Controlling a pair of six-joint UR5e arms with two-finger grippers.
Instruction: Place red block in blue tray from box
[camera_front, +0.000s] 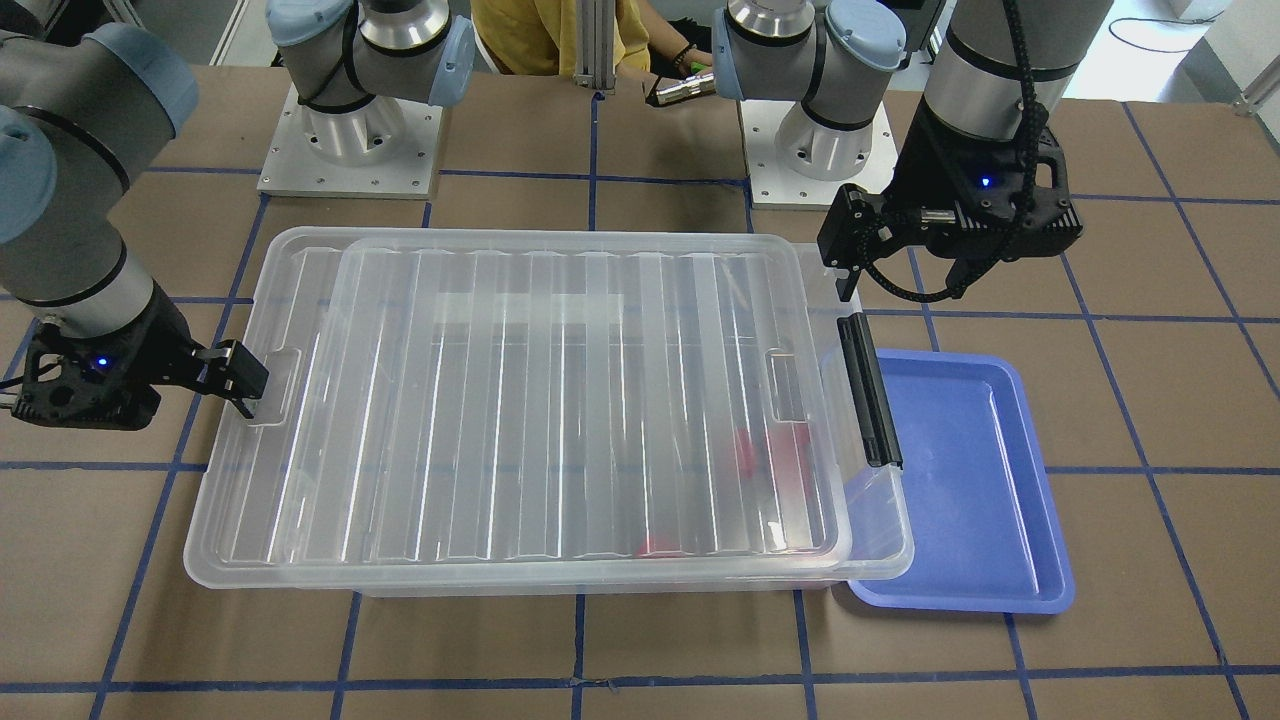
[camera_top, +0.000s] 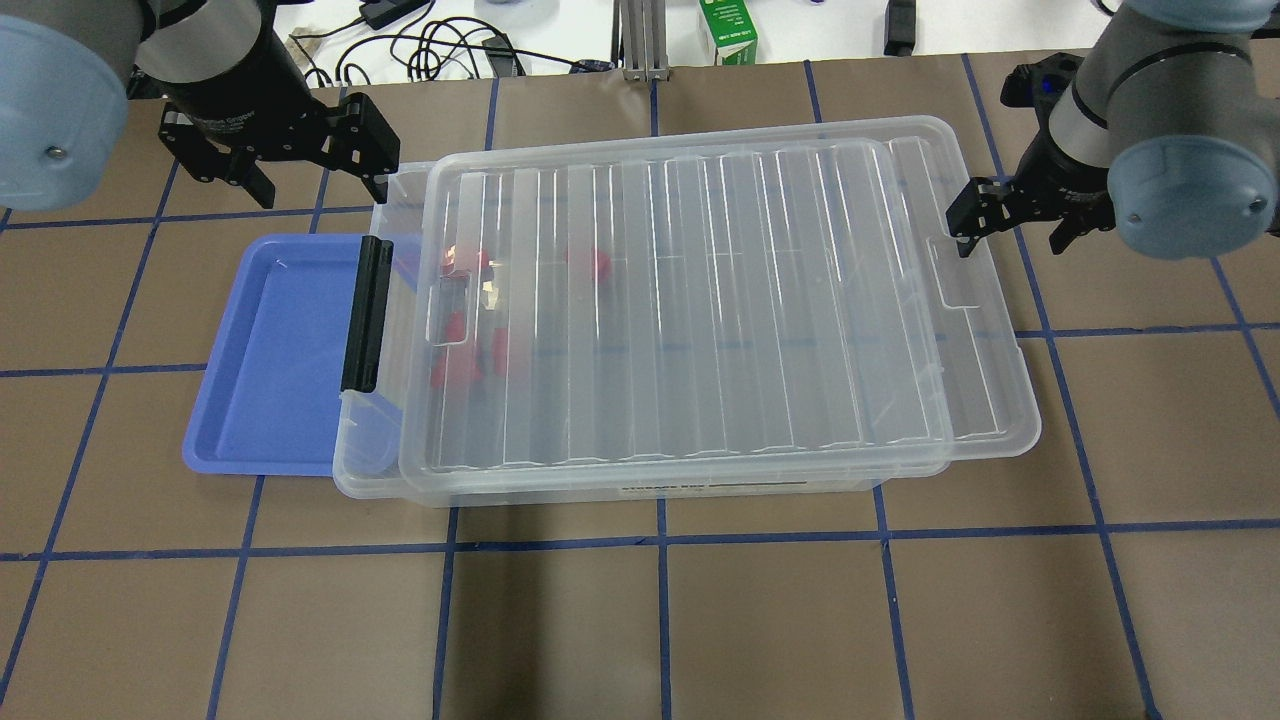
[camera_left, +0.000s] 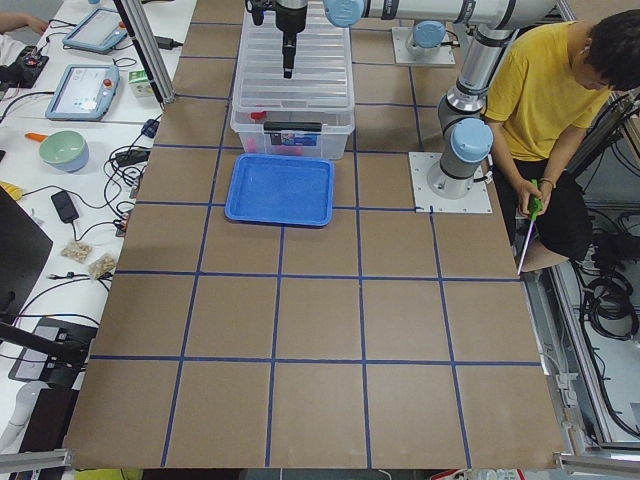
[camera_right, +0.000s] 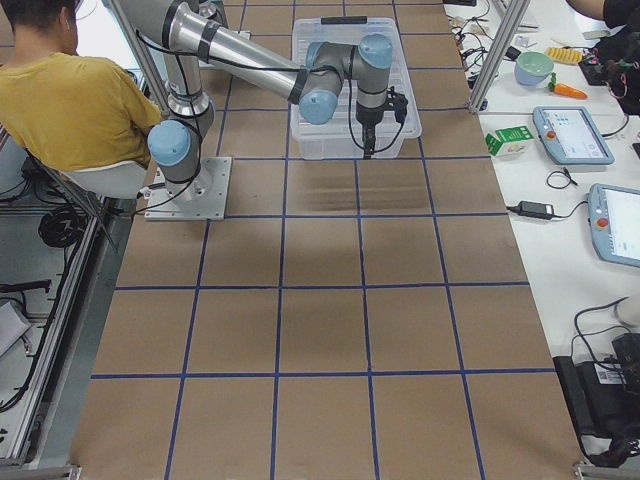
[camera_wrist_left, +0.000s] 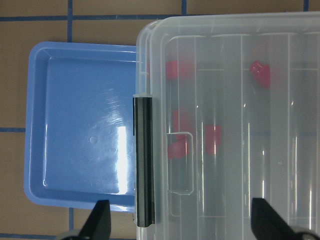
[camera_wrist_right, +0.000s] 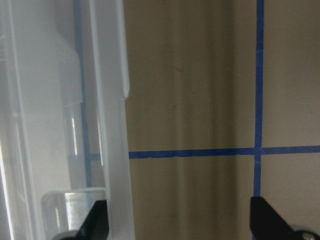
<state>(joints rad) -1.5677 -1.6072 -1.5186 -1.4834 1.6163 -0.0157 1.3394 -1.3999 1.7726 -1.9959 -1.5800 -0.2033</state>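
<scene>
While the lid (camera_top: 700, 300) sits askew on the box (camera_top: 640, 489), both the left gripper (camera_wrist_left: 181, 212) and right gripper (camera_wrist_right: 180, 212) hang spread, empty, at its two ends.

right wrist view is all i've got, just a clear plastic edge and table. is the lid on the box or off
Observer: On, but it sits offset toward your end: the lid overhangs the box there.
Operator: where are the red blocks
Observer: Several red pieces show through the lid near the black latch, clear enough to tell apart.
Operator: and the tray
Observer: The blue tray lies on the table right beside that latch end.
</scene>
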